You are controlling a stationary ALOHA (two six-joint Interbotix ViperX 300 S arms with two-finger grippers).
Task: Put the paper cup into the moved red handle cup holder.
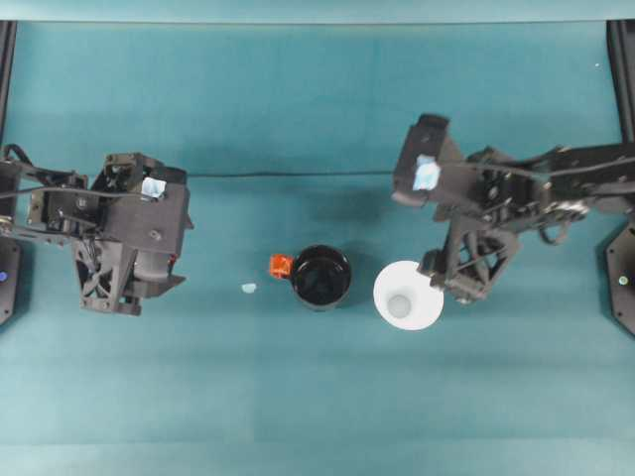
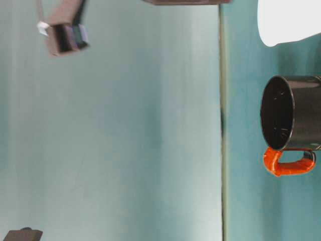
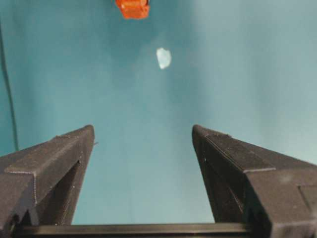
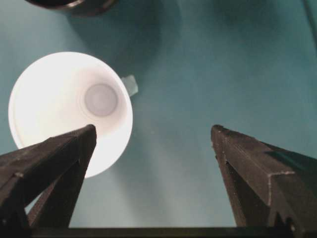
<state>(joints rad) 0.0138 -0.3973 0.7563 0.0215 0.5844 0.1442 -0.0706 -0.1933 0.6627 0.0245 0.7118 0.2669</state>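
We have the right gripper (image 4: pixel 153 144) spread wide and empty, hovering just beside the paper cup (image 1: pixel 408 296), which stands upright near the middle of the table (image 1: pixel 317 416), apart from the red handle cup holder (image 1: pixel 319 277). To grasp cleanly we should shift until the fingers straddle the cup's wall, then close gently so the paper keeps its shape. Our left gripper (image 3: pixel 143 136) hangs open, empty.

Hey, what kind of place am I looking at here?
Probably a robot lab bench: a teal table flanked by two black arms, left gripper and right gripper, with only a paper cup, black holder and small pale scrap.
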